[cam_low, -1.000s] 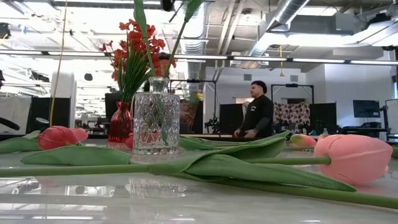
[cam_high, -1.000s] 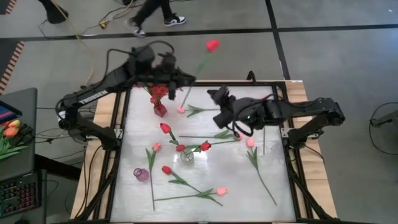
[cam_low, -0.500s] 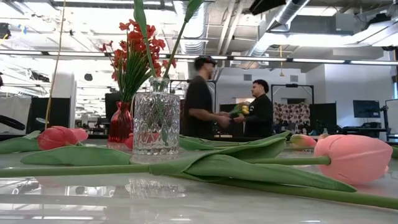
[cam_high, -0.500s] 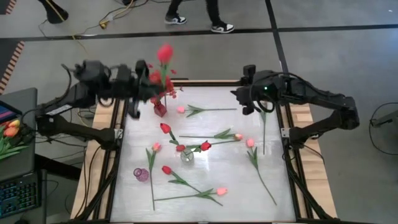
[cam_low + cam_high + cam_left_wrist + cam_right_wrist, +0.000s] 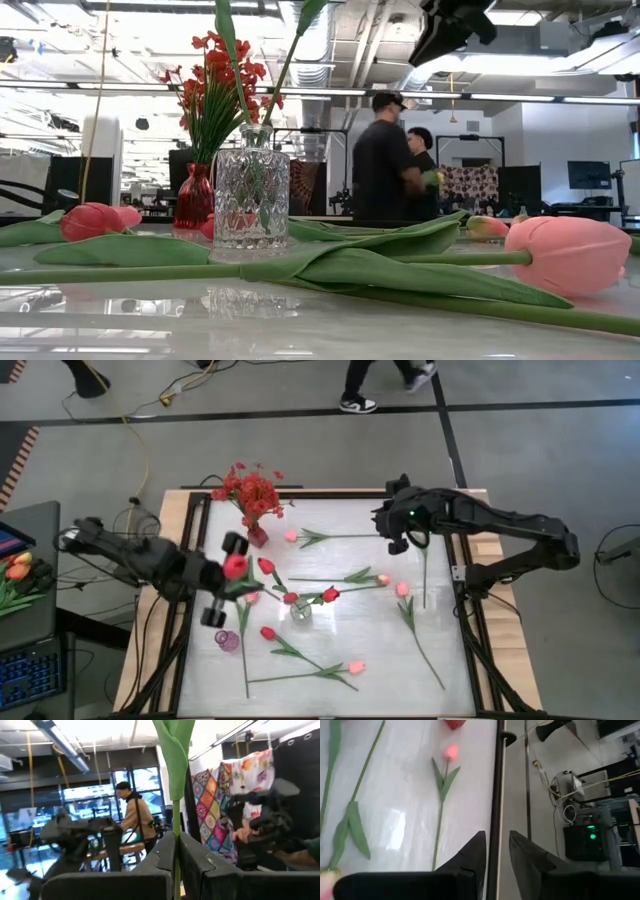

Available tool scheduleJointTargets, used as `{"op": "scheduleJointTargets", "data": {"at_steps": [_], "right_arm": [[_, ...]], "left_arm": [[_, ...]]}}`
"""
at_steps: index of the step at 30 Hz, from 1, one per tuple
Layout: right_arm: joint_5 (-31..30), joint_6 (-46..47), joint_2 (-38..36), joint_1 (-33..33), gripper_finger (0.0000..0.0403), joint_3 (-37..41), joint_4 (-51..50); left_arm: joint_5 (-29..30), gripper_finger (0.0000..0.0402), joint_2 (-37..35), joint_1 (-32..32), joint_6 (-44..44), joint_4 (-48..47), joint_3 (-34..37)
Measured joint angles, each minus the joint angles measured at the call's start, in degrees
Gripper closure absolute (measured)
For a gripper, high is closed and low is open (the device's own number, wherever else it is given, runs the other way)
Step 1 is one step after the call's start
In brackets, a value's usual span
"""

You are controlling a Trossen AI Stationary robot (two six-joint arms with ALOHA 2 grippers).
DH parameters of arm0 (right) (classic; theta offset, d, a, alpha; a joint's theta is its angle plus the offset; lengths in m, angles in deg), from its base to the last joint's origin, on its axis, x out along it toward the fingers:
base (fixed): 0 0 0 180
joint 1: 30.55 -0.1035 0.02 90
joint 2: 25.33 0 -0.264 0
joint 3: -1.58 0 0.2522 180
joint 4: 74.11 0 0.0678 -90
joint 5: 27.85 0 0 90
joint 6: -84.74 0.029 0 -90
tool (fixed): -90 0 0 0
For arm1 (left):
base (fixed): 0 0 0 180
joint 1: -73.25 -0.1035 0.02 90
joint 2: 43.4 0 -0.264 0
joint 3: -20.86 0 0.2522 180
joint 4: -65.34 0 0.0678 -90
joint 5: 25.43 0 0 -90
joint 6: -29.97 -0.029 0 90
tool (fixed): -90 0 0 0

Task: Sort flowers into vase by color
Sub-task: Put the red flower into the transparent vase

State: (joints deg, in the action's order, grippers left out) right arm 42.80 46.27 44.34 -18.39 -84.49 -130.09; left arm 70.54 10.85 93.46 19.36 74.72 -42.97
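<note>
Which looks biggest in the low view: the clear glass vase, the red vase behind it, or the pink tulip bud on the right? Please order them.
1. Clear glass vase.
2. Pink tulip bud; it lies nearer the camera, so its look is inflated.
3. Red vase, partly hidden behind the clear one and farther off.

vases 3 | pink tulips 5 | red tulips 5 | red spray 1

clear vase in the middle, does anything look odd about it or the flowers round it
The clear vase stands upright mid-table, but most tulips lie loose around it, such as a pink tulip flat on the table. Only the red spray sits in a red vase. Nothing looks broken.
</note>
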Motion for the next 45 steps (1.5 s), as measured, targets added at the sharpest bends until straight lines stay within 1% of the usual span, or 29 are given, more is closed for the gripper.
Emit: {"op": "scheduleJointTargets", "data": {"at_steps": [3,7,10,13,16,23,26,31,33,38,45], "right_arm": [[0.00,0.11,0.02,0.00,0.0295,1.55,2.70],[0.14,0.07,0.02,0.00,0.0295,3.02,5.49],[1.73,0.23,0.02,0.00,0.0295,3.23,5.94],[2.03,0.56,0.02,0.00,0.0295,3.21,6.93],[2.10,0.58,0.02,0.00,0.0295,3.23,7.37],[2.58,0.96,0.02,0.00,0.0295,3.23,7.60],[2.60,0.92,0.04,0.00,0.0295,3.23,7.64],[2.77,0.96,0.04,0.00,0.0295,3.22,7.84],[2.78,0.96,0.04,0.00,0.0295,3.21,7.86],[2.80,0.96,0.04,0.00,0.0295,3.21,8.03],[2.82,0.96,0.04,0.00,0.0295,3.21,8.03]], "left_arm": [[2.88,0.0401,1.34,1.37,-0.26,8.63,7.12],[4.25,0.0401,3.21,1.41,1.70,20.97,15.96],[7.53,0.0401,5.31,1.40,2.06,30.63,21.60],[10.05,0.0401,7.47,1.40,-0.26,37.88,25.43],[11.36,0.0401,9.74,1.39,-2.01,42.41,26.92],[11.13,0.0401,14.76,1.40,-1.83,42.18,27.13],[9.53,0.0401,15.22,1.40,-2.91,42.20,27.13],[9.58,0.0401,15.22,1.40,-3.76,41.88,27.13],[10.03,0.0401,15.22,1.40,-3.76,40.99,27.13],[13.66,0.0401,15.24,1.42,-3.78,37.73,27.13],[14.19,0.0401,15.22,1.40,-3.69,38.93,27.13]]}}
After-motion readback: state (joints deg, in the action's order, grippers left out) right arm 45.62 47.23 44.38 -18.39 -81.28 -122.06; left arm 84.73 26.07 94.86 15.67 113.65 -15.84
